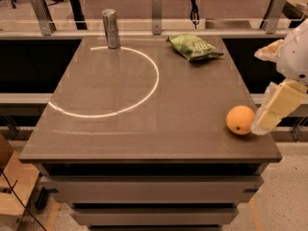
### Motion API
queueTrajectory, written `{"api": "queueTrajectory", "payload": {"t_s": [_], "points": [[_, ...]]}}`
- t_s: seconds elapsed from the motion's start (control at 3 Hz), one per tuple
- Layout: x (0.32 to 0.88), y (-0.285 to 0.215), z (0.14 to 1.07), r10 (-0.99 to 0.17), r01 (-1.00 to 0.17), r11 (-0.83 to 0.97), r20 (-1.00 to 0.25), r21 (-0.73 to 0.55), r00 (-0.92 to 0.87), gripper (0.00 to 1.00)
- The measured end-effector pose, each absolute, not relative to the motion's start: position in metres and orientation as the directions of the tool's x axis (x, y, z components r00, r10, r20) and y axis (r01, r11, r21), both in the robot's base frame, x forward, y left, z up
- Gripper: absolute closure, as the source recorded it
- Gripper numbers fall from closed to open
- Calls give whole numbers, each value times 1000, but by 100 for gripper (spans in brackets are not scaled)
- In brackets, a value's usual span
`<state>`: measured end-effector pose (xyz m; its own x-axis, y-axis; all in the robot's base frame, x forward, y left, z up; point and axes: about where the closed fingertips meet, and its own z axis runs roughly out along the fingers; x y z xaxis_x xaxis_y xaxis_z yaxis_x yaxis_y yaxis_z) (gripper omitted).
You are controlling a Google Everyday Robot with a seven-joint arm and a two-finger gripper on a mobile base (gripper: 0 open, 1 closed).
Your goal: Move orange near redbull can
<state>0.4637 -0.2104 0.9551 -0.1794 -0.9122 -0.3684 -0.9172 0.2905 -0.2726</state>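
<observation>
The orange (240,120) is round and bright orange. It sits near the front right corner of the brown table (144,129). The redbull can (111,29) is a tall slim silver can standing upright at the far left of the table. My gripper (263,124) is the cream-coloured part at the right edge of the view, hanging just to the right of the orange and still well above it. The rest of the arm runs up out of view at the right.
A flat green snack bag (195,46) lies at the far right of the table. A bright ring of reflected light (144,97) arcs over the table's left half. A railing with metal posts (156,13) runs behind the table. A cardboard box (12,186) stands on the floor at lower left.
</observation>
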Motion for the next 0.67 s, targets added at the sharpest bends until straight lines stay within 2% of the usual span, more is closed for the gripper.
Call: {"api": "queueTrajectory", "payload": {"t_s": [0.33, 0.67], "points": [[464, -210, 955, -912, -917, 291, -369, -273, -179, 0], [472, -215, 951, -889, -919, 299, -425, -258, -170, 0]]}}
